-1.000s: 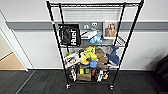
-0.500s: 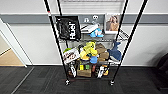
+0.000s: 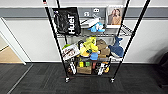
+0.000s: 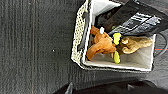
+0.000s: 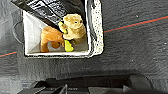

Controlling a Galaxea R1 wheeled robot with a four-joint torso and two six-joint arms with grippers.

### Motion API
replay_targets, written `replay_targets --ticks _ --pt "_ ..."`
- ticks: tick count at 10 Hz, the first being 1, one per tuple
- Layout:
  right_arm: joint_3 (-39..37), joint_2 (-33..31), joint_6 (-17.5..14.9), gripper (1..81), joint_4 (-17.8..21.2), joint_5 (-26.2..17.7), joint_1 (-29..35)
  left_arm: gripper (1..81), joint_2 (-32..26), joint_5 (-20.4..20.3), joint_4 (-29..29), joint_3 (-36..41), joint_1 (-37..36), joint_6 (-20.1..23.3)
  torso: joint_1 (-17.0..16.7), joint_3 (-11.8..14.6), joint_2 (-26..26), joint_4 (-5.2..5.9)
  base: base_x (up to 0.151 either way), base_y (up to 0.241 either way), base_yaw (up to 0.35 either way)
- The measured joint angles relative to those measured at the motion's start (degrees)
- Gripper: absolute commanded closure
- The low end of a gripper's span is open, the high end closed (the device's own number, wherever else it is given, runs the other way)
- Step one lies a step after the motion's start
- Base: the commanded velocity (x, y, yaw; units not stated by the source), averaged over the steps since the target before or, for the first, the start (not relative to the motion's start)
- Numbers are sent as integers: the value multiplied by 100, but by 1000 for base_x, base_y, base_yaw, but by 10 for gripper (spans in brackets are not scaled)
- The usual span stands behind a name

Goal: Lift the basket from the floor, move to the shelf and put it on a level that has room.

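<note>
The head view looks forward and slightly down at the shelf (image 3: 93, 42), near, centred in frame. Both wrist views look straight down at the basket (image 4: 80, 37) (image 5: 96, 30) over the floor (image 4: 32, 45) (image 5: 135, 47), close, from opposite sides.

Cream woven basket (image 4: 79, 37), black shelf (image 3: 53, 35), dark grey striped floor (image 3: 140, 80).

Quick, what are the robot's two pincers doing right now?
Left pincer: cannot be told; the basket is near its camera.
Right pincer: cannot be told either.
</note>
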Motion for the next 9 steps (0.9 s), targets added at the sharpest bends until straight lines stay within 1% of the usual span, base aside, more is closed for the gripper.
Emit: replay_targets --ticks 3,4,5,7,9 --pt "-50 20 0 10 63 -5 20 10 372 222 98 -612 -96 2 367 -7 -584 0 0 0 0" --pt "-63 18 0 10 91 -9 41 10 479 263 140 -763 -101 2 457 -48 -739 0 0 0 0" --pt "-74 20 0 10 111 -20 88 10 532 311 166 -789 -118 11 544 -148 -874 0 0 0 0" --pt "-96 63 0 10 130 -182 204 10 542 335 171 -789 -143 16 774 -492 -1237 0 0 0 0" --pt "-105 113 0 10 169 -196 293 10 551 333 172 -811 -228 13 1023 -859 -1628 0 0 0 0"
